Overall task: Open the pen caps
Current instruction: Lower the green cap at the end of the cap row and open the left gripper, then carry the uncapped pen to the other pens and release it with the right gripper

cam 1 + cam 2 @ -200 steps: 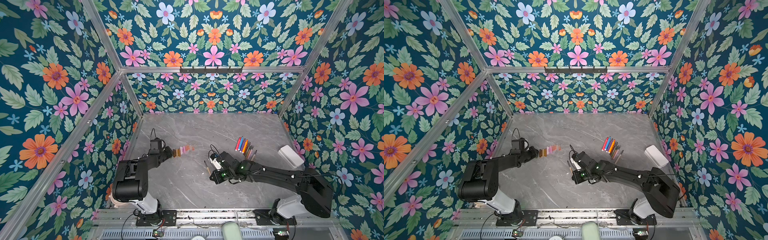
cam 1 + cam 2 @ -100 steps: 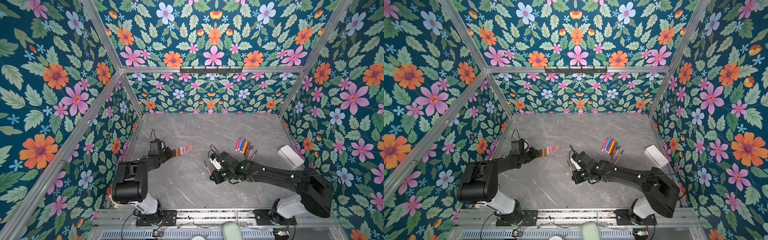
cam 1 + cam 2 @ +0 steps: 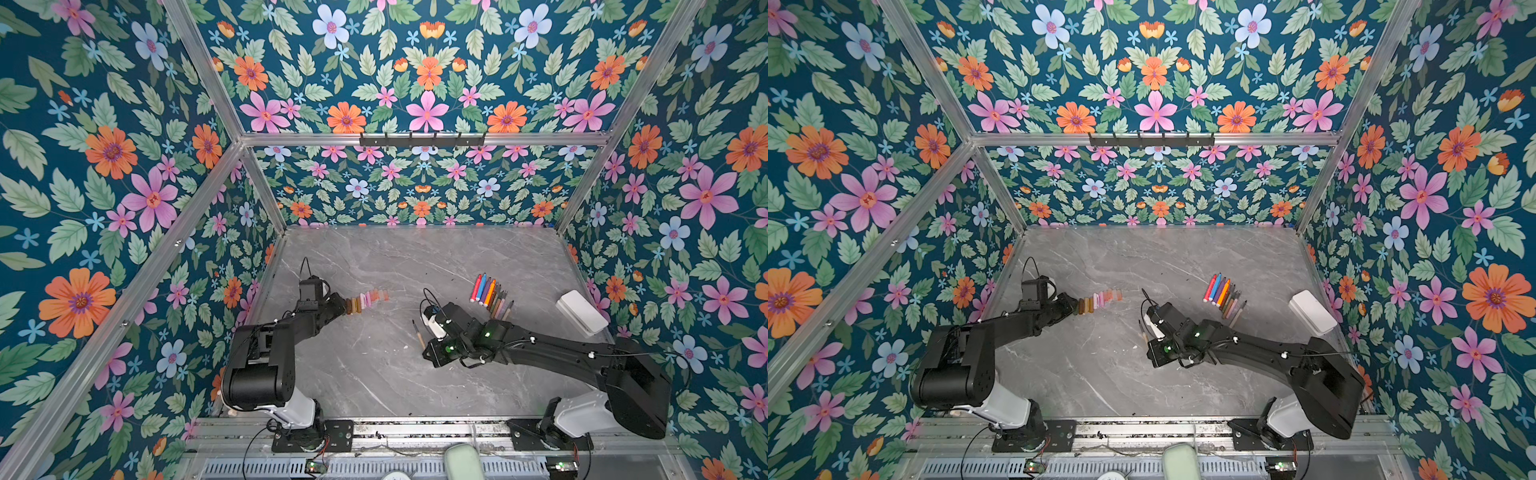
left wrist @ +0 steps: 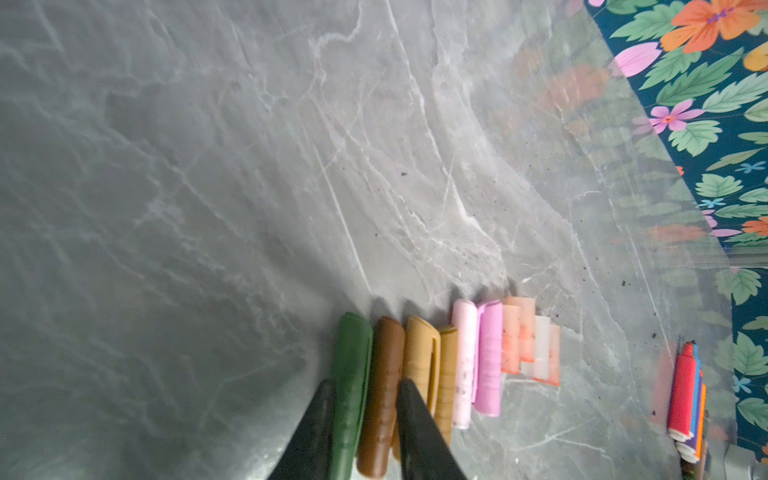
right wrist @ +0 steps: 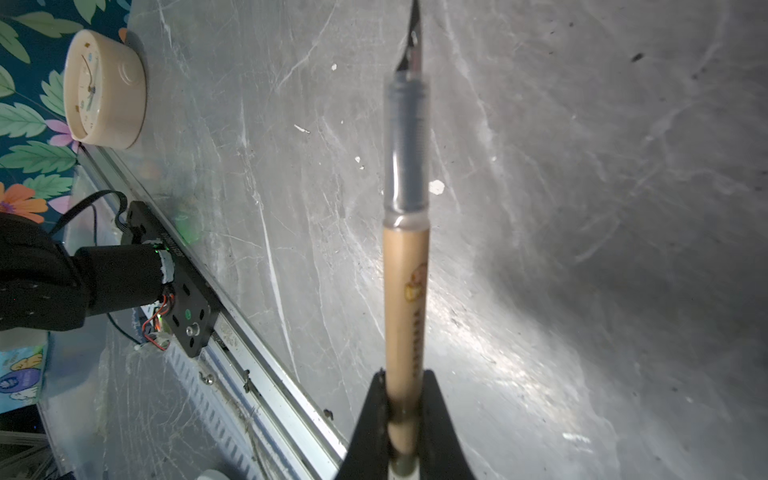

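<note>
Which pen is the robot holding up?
The beige-barrelled pen, uncapped, clamped in the right end effector. It alone is lifted; the other pens lie bunched together on the table.

About ten pen caps lying side by side in a tight row: green, brown, tan, pink, pale orange. Far left of the white box. Bundled pens lying close together, nearer the box's left. One uncapped pen, beige barrel, dark nib bare, between row and bundle.
</note>
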Robot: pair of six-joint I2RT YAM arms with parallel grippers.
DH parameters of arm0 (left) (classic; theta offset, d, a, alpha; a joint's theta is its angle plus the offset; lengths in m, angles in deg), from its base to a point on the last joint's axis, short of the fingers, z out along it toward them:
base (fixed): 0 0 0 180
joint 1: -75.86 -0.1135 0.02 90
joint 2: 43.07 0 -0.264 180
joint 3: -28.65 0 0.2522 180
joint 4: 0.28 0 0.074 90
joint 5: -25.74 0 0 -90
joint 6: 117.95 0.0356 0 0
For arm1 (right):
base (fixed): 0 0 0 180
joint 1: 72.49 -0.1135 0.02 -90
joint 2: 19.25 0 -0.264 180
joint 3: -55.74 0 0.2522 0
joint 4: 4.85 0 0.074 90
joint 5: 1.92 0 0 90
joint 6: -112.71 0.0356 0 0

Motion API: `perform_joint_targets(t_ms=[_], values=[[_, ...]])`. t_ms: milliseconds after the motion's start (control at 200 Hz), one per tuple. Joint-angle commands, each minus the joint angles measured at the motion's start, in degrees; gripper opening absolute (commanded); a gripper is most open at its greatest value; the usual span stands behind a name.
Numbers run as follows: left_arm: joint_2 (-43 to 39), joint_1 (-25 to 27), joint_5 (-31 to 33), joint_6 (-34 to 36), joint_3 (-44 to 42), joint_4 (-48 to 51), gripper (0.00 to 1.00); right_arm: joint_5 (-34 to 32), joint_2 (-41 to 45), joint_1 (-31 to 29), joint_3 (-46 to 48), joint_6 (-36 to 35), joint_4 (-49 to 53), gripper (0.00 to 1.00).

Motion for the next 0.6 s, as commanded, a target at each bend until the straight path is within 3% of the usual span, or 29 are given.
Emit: perform_joint_targets(t_ms=[0,150,270,345,440,595], values=[[-4.47,-0.01,4.25,0.35,-0.9,1.37,0.3,-2.86,4.69,4.91,1.24,-0.4,3.87,0.0],[-16.27,-0.03,6.91,0.22,-3.71,1.73,0.3,-1.67,16.33,22.92,7.29,2.0,5.84,0.0],[-23.39,0.14,3.22,-0.81,-7.63,-2.01,0.3,9.35,23.5,44.18,15.5,7.48,1.44,0.0],[-25.98,0.31,0.85,-1.1,-10.64,-5.29,0.3,13.87,25.21,53.79,18.84,9.32,-0.07,0.0],[-28.39,0.62,0.39,-0.17,-14.1,-8.0,0.3,15.53,24.07,59.73,20.38,9.16,-0.34,0.0],[-30.39,0.59,0.1,1.26,-17.03,-10.14,0.29,16.37,18.73,60.42,23.57,10.14,-6.75,0.0]])
